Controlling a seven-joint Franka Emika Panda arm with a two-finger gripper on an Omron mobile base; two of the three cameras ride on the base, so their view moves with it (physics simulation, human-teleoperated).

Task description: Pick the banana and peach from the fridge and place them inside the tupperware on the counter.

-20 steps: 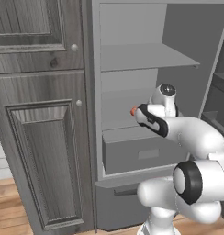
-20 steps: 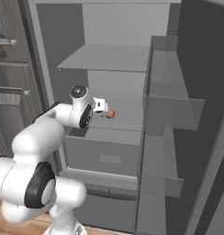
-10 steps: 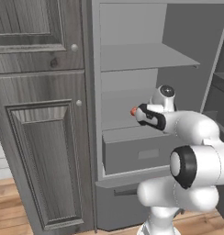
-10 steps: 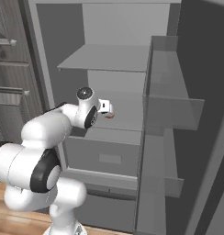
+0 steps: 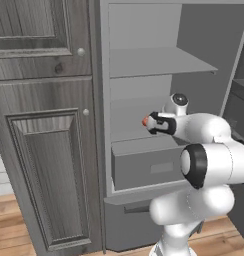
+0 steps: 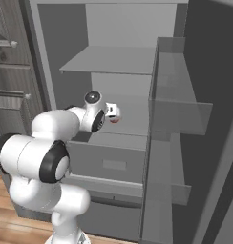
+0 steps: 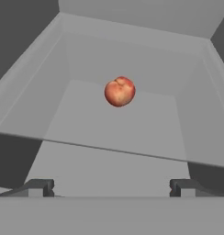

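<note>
Reaching further into the fridge (image 5: 144, 165) than it had a second before, the arm had carried the claw (image 7: 111, 187) forward over the drawer front and onto the middle shelf; in both base views the hand now sat closer to the peach (image 7: 119, 91) than in the earlier pictures, while the fruit itself had not shifted. The claw's fingers (image 7: 38, 187) stood wide apart and held nothing, as they had through the last second. That suggested the approach for the first pick was well along and the closing step was yet to come.

Nearest the hand lay the front lip of the shelf, a pale edge crossing the hand view just ahead of the fingertips. Beyond it the shelf floor ran bare up to the peach, which sat alone near the middle, well short of the back wall. Open floor lay on both sides of the fruit, so spread fingers looked to have room to straddle it. The side walls closed in farther off, and the upper shelf (image 5: 159, 61) hung above the hand with space to spare. On the right, the open door with its racks (image 6: 178, 105) stood close beside the arm's path, a likely thing to mind on the way out. Neither banana nor container could be placed from these pictures.
</note>
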